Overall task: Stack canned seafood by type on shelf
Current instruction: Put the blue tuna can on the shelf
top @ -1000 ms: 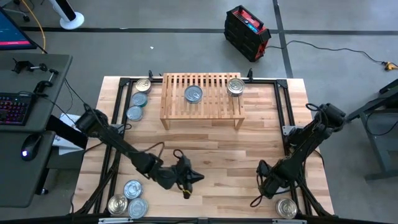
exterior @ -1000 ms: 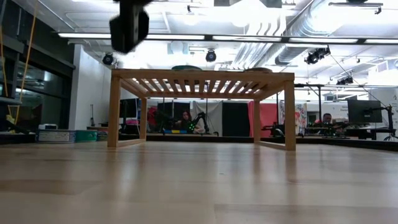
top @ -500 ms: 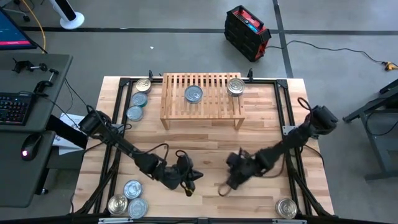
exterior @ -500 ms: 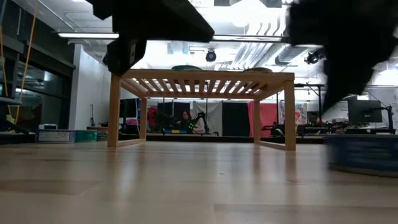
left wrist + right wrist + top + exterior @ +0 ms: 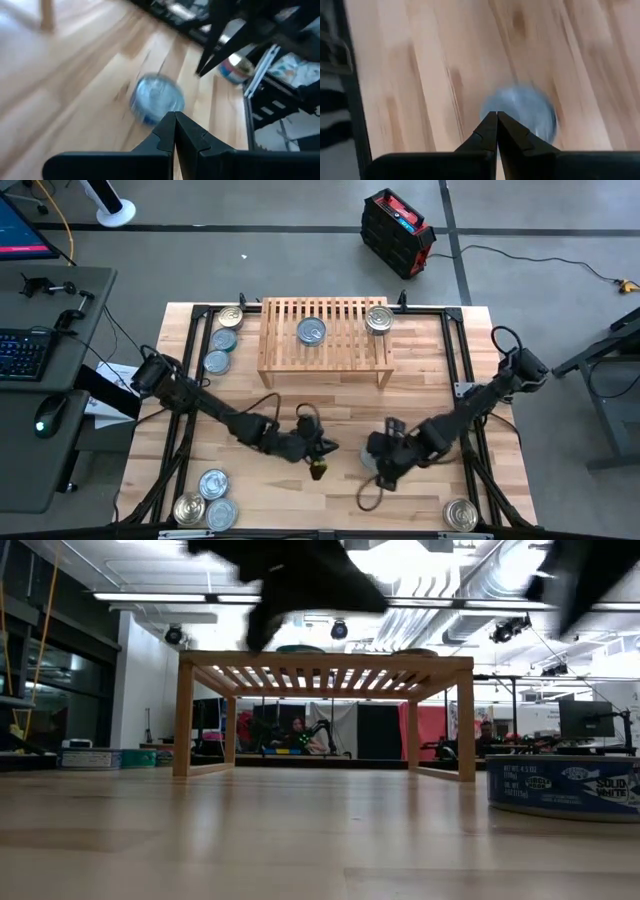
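The right gripper (image 5: pixel 496 131) has its fingers pressed together with nothing between them; it hangs over the front middle of the table (image 5: pixel 430 390), just above a blue-lidded tin (image 5: pixel 520 112) that sits on the wood right beneath it. The left gripper (image 5: pixel 175 132) is likewise pressed shut and empty, close by to the left of the right one, pointing across the boards at that same blue tin (image 5: pixel 157 98), which lies between the two arms. In the low view the tin (image 5: pixel 563 786) stands flat on the tabletop, its blue label facing the camera. Behind both arms the shelf (image 5: pixel 325 365) stands at the table's far middle with one blue-lidded tin (image 5: pixel 311 331) near its centre and a gold-lidded tin (image 5: pixel 378 319) at its right end. Three more tins (image 5: pixel 224 337) lie beside the shelf's left end, three (image 5: pixel 206 502) cluster at the front left corner, and a single tin (image 5: pixel 461 514) sits at the front right corner.
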You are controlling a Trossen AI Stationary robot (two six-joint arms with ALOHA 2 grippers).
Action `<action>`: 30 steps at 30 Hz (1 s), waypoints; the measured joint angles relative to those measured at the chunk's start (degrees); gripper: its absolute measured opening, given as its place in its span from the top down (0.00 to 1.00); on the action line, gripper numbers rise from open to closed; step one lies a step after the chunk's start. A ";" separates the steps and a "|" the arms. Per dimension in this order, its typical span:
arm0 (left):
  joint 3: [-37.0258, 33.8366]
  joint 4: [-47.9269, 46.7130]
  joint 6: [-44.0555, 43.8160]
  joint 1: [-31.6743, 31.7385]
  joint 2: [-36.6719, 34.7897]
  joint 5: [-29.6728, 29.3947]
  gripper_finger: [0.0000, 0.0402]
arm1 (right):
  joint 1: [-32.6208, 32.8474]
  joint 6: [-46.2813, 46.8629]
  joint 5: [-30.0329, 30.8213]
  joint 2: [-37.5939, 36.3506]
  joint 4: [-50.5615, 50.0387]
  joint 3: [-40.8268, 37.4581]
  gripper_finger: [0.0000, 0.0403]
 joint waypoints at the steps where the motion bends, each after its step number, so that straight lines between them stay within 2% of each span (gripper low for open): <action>1: 1.27 0.16 2.55 0.92 0.53 1.28 1.00 | 1.46 3.04 -0.09 -0.44 -1.75 -0.91 1.00; 4: 5.54 -0.47 9.69 3.40 3.79 4.70 1.00 | 6.11 13.86 -0.97 -1.74 -3.20 -4.83 1.00; 8: 12.50 -2.29 16.27 5.26 9.80 9.23 1.00 | 11.62 29.82 -2.22 -1.95 1.30 -11.23 1.00; 13: 19.62 -6.06 23.22 5.91 17.30 12.41 1.00 | 13.14 40.33 0.85 -1.63 8.55 -16.60 1.00; 16: 21.14 -6.77 23.70 5.96 19.12 12.41 1.00 | 12.31 42.41 4.71 -1.66 11.89 -18.54 1.00; 23: 21.01 -12.82 23.76 5.88 19.88 12.42 1.00 | 7.98 40.95 6.57 -1.61 15.47 -21.37 1.00; 30: 21.08 -11.51 22.20 5.47 20.55 12.37 1.00 | 4.70 33.96 4.13 -1.63 15.84 -21.37 1.00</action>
